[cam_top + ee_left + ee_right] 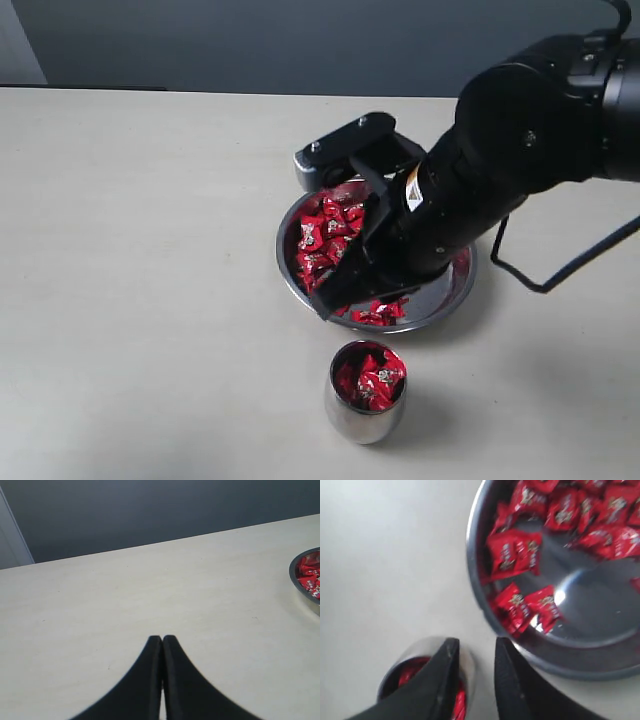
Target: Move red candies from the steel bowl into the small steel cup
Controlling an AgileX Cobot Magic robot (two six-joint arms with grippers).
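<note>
The wide steel bowl (452, 296) sits mid-table with several red candies (322, 240) heaped on its left side and a few by its near rim. The small steel cup (364, 419) stands just in front of it, filled with red candies (372, 378). My right gripper (335, 298) hangs over the bowl's near-left rim, open, with nothing between its fingers. Its wrist view shows the bowl (580, 666), the candies (512, 555) and the cup (422, 646) partly behind one finger. My left gripper (162, 639) is shut and empty over bare table, away from the bowl (298, 585).
The right arm's black body covers the bowl's far right part, and a black cable (560, 272) loops off it over the table. A grey wall runs behind the table's far edge (200, 92).
</note>
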